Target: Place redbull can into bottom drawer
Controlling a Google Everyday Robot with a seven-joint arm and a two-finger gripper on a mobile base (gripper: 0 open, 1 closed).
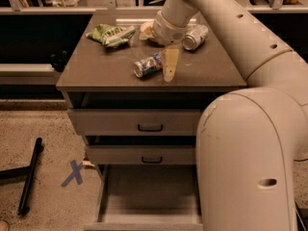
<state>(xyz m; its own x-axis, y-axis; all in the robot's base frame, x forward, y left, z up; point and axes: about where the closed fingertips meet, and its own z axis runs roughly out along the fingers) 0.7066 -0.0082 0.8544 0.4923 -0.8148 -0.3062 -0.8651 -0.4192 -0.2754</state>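
Observation:
The redbull can (147, 65), blue and silver, lies on its side on the cabinet top (96, 66), near the front middle. My gripper (168, 71) hangs point-down just right of the can, its pale fingers (169, 61) close beside the can's right end and holding nothing. The bottom drawer (149, 196) is pulled open below, showing a flat grey floor with nothing in it. The arm partly hides its right side.
A wider silver can (195, 36) lies at the back right of the top. A green chip bag (111, 34) lies at the back left, and a pale bowl (147, 30) is half hidden behind the wrist. Two upper drawers (144, 121) with black handles are shut. A black bar (30, 174) and blue tape X (73, 173) lie on the floor to the left.

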